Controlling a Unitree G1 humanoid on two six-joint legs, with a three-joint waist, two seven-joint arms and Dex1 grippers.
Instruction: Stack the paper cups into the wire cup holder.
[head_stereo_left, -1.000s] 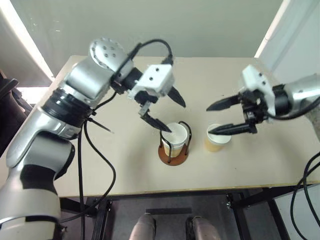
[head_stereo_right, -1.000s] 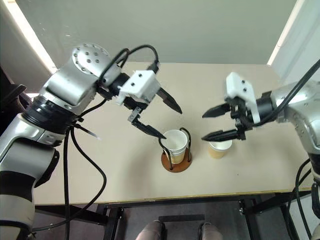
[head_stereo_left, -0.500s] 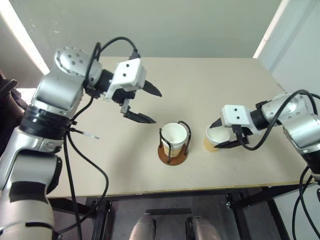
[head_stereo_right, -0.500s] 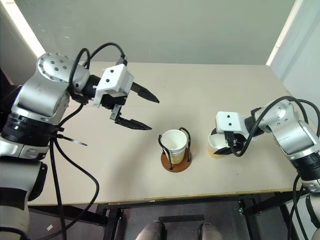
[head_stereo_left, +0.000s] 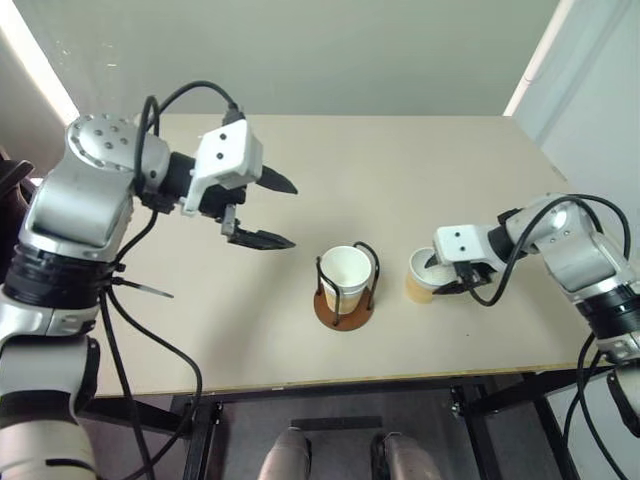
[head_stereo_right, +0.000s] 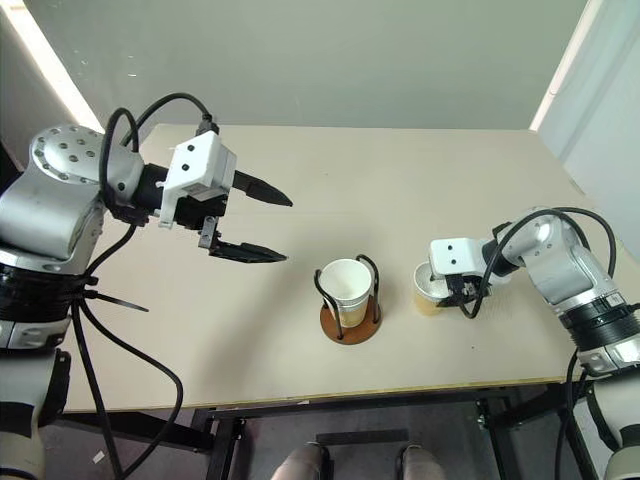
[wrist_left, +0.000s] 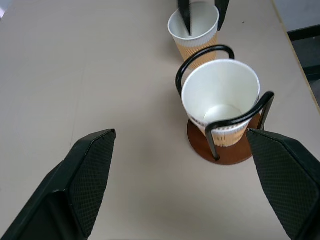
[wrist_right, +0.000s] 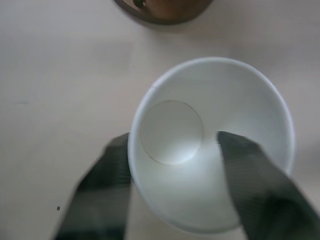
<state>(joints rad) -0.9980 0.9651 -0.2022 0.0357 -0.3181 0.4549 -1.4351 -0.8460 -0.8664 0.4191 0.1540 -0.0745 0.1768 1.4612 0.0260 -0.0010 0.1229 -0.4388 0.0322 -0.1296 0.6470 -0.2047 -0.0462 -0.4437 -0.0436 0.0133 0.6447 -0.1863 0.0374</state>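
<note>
Two cups in sight, one holder, two grippers. First cup (head_stereo_left: 347, 268) upright inside the holder (head_stereo_left: 330, 312), between its black wire loops, on the reddish-brown disc, near the middle of the front half of the table (head_stereo_left: 420, 170). Whether single or nested with another, impossible to tell from above. Second cup (head_stereo_left: 417, 290) upright on the table just beside the holder, on the robot's right, apart from the wires. Right gripper (head_stereo_left: 437, 278) down at this cup, fingers apart and astride its wall: one finger (wrist_right: 107, 175) outside the rim, the other (wrist_right: 250, 175) inside the white interior. Not clearly pinching; actual contact with the paper hard to make out. Left gripper (head_stereo_left: 290, 214) raised above the table on the robot's left, well apart from the holder, fingers spread wide, nothing between them. Between the left fingers and the holder, bare table. Second cup's far side partly covered by the white gripper body. Holder base partly hidden under its cup.
</note>
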